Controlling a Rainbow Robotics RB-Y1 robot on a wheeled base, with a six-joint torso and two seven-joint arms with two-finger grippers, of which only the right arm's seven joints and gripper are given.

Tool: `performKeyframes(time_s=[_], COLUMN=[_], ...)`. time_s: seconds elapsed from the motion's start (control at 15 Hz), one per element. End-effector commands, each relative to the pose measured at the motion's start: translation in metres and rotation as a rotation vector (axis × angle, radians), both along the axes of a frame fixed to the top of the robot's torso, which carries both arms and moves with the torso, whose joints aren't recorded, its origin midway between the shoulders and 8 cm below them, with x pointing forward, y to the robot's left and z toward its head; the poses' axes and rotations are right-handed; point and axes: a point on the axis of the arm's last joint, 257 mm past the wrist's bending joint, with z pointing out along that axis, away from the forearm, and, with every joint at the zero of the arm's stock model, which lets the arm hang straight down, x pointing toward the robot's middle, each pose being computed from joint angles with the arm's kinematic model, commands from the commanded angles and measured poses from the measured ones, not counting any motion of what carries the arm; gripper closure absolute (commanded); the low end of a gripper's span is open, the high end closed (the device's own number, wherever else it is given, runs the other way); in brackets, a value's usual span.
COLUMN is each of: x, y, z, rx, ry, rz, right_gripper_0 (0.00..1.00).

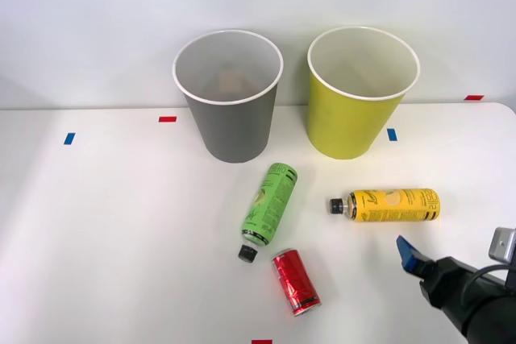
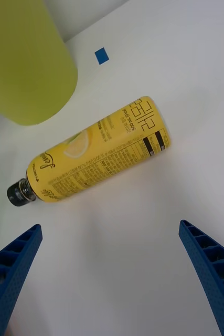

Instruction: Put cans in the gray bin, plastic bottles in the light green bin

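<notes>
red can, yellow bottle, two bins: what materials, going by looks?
Red can: likely metal, glossy with silver ends. Yellow-label bottle: probably plastic under a printed wrap, black cap. Gray bin and light green bin: matte, thin white rims; paper or plastic, unclear.

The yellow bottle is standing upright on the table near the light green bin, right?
Not quite. The yellow bottle is lying on its side, not standing, as the front view shows. It does rest on the table near the light green bin.

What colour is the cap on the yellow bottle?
Black. The cap on the yellow bottle shows best in the right wrist view.
</notes>
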Motion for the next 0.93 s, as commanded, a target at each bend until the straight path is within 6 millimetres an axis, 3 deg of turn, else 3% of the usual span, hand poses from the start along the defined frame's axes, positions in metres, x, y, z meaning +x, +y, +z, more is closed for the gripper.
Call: performKeyframes(time_s=[0.07,0.27,0.67,0.93], x=[0.026,0.035,0.047,0.084], y=[0.0,0.003,0.004,0.002], z=[0.026,0.029,0.032,0.021], rx=[0.255,0.459,0.585,0.631], ry=[0.032,0.098,0.213,0.244], rz=[-0.148,-0.283,-0.435,-0.492], right_gripper_0=[0.04,0.0,0.0,0.0])
